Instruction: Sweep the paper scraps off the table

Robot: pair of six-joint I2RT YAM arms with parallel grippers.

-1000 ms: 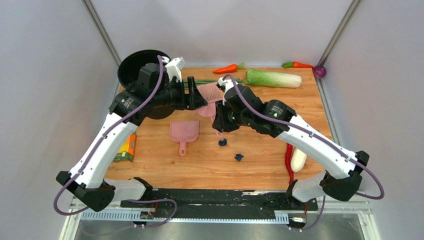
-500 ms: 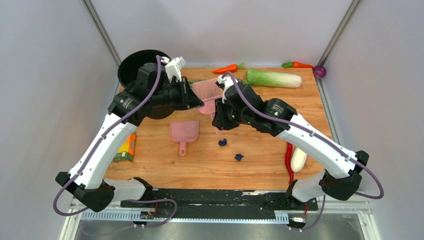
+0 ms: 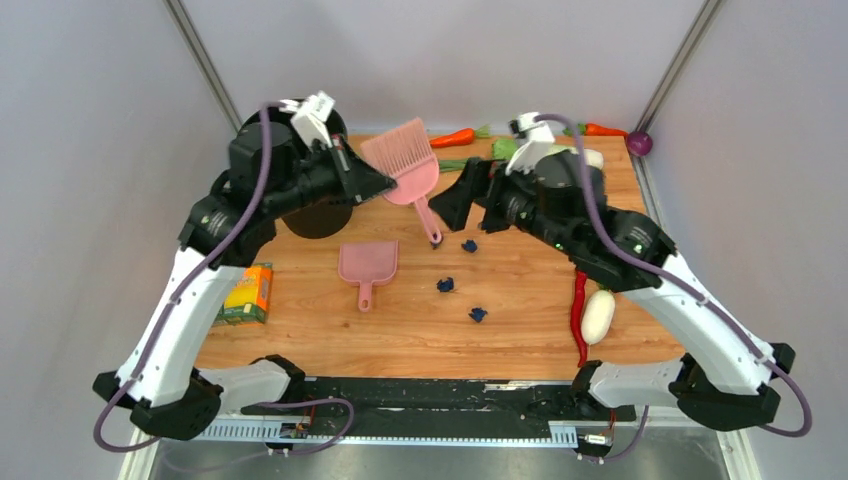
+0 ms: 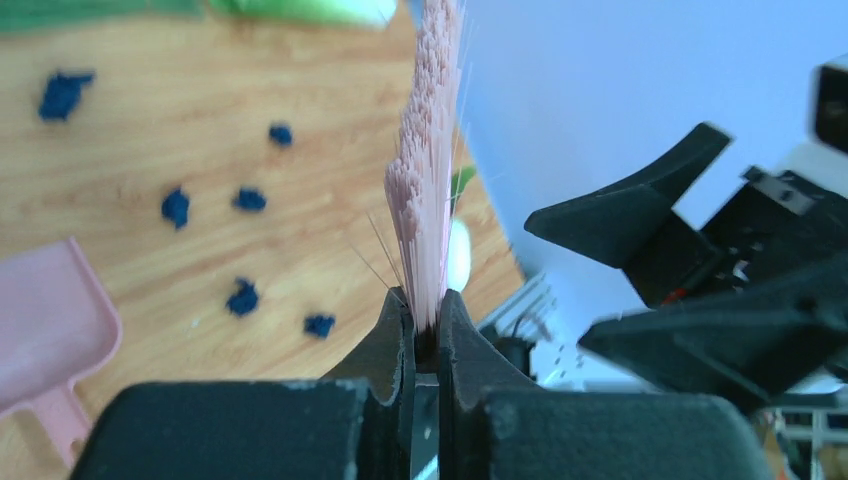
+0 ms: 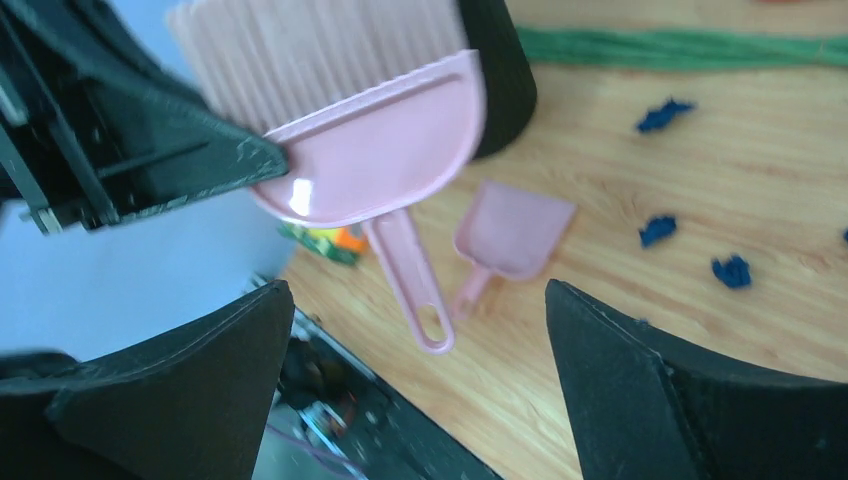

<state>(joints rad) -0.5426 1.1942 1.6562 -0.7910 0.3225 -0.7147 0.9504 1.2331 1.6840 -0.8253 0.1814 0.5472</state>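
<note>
**Brush changes hands**
Left hand (image 3: 383, 181) pinches the brush (image 3: 405, 160) by its head, raised over the surface (image 3: 525, 300). Beside the dustpan (image 3: 368, 264), scraps (image 3: 446, 285) lie unswept. Right hand (image 3: 452, 202), spread, has drawn back. Next, likely: right hand takes the brush again.

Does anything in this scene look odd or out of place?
Yes. The left gripper holds the pink plastic brush by the side of its bristled head, not its handle, which hangs free over the light-brown wooden table.
</note>
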